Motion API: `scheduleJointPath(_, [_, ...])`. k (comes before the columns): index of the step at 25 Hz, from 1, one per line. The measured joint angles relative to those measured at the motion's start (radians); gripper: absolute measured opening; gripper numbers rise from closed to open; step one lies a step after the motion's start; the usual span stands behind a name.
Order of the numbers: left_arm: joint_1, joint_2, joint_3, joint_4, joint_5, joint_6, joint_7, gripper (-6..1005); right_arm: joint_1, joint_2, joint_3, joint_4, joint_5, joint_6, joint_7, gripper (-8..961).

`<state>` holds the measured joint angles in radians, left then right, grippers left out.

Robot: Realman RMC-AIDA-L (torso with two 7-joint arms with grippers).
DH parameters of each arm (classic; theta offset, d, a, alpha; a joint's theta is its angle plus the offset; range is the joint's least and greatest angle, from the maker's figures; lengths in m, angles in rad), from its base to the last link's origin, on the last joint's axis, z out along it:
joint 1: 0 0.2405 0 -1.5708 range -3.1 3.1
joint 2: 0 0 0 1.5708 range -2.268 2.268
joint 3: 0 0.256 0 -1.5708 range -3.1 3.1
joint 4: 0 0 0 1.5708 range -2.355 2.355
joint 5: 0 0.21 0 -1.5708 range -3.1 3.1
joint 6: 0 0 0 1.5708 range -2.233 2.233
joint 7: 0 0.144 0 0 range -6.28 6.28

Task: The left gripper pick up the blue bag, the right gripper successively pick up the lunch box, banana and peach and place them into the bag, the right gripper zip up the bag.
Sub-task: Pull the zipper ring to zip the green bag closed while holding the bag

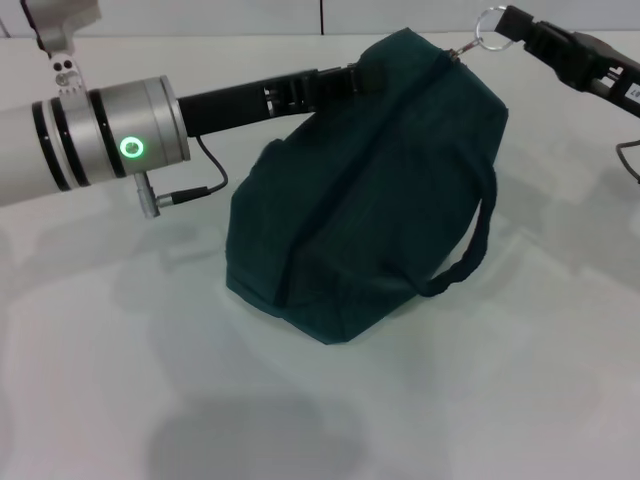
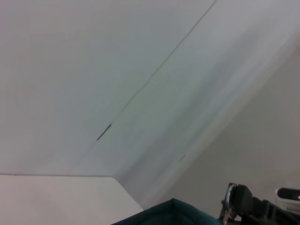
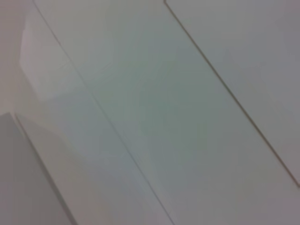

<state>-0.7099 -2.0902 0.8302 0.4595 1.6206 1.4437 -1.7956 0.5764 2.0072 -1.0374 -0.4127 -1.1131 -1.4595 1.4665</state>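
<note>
Zip step in hand, near finish. Blue bag (image 1: 365,190) sits mid-table (image 1: 120,380), seems closed. Left hand (image 1: 345,78) pinches bag's edge at 11 o'clock. Right hand (image 1: 515,28) pinches ring pull (image 1: 490,27) at 1 o'clock. Next: release ring, withdraw clear.

The large dark teal-blue fabric bag (image 1: 370,190) sits bulging and zipped shut, one braided loop handle hanging down its side, its far upper edge clamped by the left black two-fingered gripper (image 1: 345,80) and its silver ring zipper pull (image 1: 490,27) pinched by the right black gripper (image 1: 515,25).
</note>
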Motion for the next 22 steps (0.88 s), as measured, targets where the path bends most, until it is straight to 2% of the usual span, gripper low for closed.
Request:
scheduleJointPath(10, [0.002, -0.003, 0.011, -0.034, -0.039, 0.056, 0.055, 125, -0.006, -0.010, 0.001, 0.001, 0.015, 0.014, 0.002, 7])
scheduleJointPath(22, [0.002, -0.002, 0.037, -0.036, -0.054, 0.063, 0.063, 123, -0.006, -0.006, 0.001, 0.006, 0.017, 0.007, 0.008, 6])
